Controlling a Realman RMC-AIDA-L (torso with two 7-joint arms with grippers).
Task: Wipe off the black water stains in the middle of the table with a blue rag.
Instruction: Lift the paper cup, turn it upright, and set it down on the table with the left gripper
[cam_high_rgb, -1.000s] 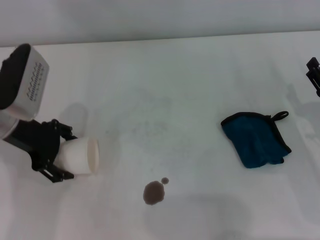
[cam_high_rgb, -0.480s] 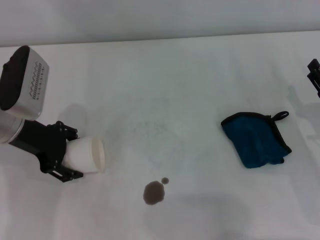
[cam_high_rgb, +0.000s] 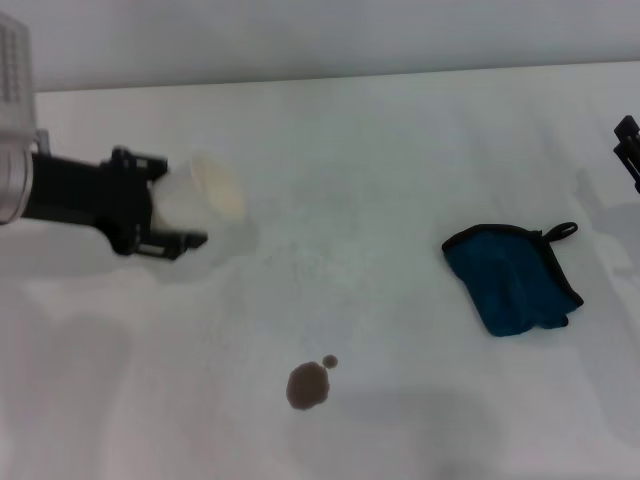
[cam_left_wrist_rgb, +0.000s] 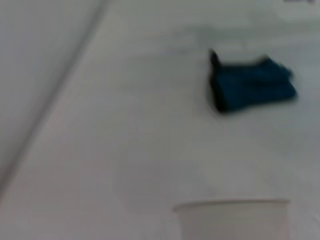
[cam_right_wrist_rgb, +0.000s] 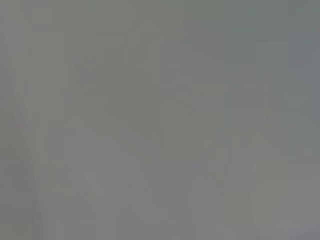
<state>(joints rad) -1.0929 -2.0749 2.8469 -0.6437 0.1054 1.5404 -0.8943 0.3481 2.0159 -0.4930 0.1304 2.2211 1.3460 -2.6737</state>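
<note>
Blue rag (cam_high_rgb: 514, 278) untouched — left gripper (cam_high_rgb: 175, 205) angled down, outstretched, clamped on white cup (cam_high_rgb: 198, 194).

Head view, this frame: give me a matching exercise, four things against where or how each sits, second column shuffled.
Things:
1. paper cup
2. blue rag
3. black water stains
4. right gripper

Places:
A. near edge of the table, middle
B. far right edge of view
C. crumpled, right of centre
D. held by the left gripper

Pairs: 1-D, 2-C, 3-A, 4-B
</note>
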